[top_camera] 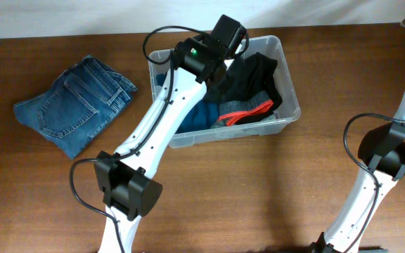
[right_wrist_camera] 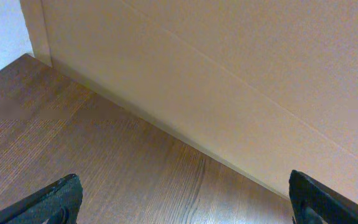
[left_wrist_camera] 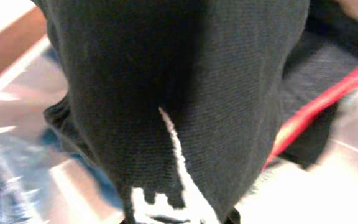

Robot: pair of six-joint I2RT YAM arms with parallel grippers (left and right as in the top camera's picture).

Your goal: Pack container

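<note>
The left jaws are hidden behind cloth in the left wrist view. They look nearly closed, pinching a black garment (left_wrist_camera: 166, 93) that hangs right in front of the camera with a white print at its lower edge. The right jaws stand wide apart and empty, their tips at the bottom corners of the right wrist view, over bare bench (right_wrist_camera: 135, 162) near the wall.

The container (top_camera: 292, 105) sits on the bench at the back, middle of the overhead view, with the left arm (top_camera: 164, 119) reaching into it from the front. A blue cloth (top_camera: 199, 116) and a grey piece with red trim (top_camera: 245, 112) already lie inside. The folded jeans (top_camera: 76, 112) lie on the bench well to the left, not yet packed.

The main risk is probably the release. If the jaws open high, the loose black garment could spill over the far rim rather than settle inside. A fold may also catch on a jaw and be pulled back out as the arm lifts. The tub looks light, so a snag or a knock from the wrist might slide it. The piled clothes also leave little room for the bulky jeans.
</note>
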